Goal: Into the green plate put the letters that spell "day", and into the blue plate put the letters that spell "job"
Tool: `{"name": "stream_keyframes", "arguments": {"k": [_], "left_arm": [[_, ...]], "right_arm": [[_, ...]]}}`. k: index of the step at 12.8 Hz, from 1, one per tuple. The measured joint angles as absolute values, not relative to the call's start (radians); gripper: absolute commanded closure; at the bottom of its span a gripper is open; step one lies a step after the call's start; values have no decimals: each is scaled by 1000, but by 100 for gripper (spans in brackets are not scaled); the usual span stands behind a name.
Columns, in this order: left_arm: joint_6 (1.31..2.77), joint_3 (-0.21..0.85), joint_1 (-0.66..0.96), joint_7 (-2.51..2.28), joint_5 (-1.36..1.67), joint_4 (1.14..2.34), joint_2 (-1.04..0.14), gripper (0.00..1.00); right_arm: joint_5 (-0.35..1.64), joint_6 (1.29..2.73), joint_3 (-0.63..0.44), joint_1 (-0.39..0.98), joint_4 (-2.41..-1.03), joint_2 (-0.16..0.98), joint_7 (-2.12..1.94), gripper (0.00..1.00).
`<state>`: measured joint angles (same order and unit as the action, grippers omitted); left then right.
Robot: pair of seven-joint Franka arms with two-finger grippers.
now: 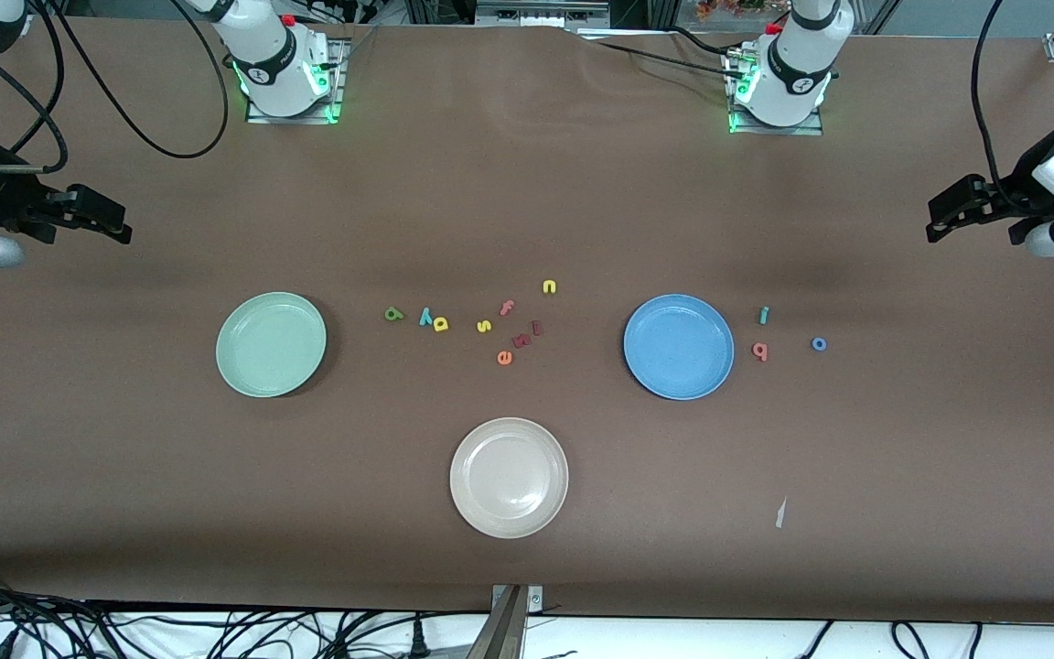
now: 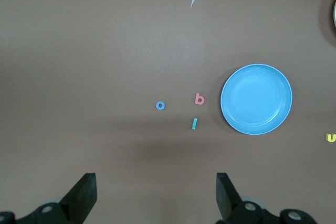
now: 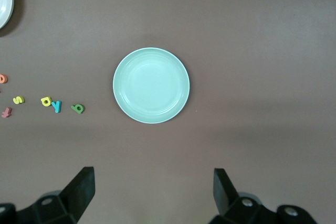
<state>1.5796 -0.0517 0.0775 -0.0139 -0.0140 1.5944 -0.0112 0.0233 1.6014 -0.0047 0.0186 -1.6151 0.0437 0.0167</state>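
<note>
Even overhead light, sharp focus throughout. Soft dark shadows on the brown table (image 1: 527,210) under both arms; faint glare on the beige plate (image 1: 490,448).

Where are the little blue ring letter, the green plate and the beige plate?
blue ring o (image 1: 819,344): front view, on the ring's band.
green plate (image 1: 232,322): front view, on its raised rim.
beige plate (image 1: 467,450): front view, on its raised rim.

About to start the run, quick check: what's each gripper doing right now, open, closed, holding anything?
Left gripper: open, holding nothing, up over the table's left-arm end.
Right gripper: open, holding nothing, up over the table's right-arm end.
</note>
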Motion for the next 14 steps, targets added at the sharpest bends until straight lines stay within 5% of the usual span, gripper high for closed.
{"name": "stream_keyframes", "arguments": {"k": [14], "left_arm": [[1580, -51, 78, -14, -14, 1584, -24, 0]], "right_arm": [[23, 1601, -4, 29, -1615, 44, 17, 0]]}}
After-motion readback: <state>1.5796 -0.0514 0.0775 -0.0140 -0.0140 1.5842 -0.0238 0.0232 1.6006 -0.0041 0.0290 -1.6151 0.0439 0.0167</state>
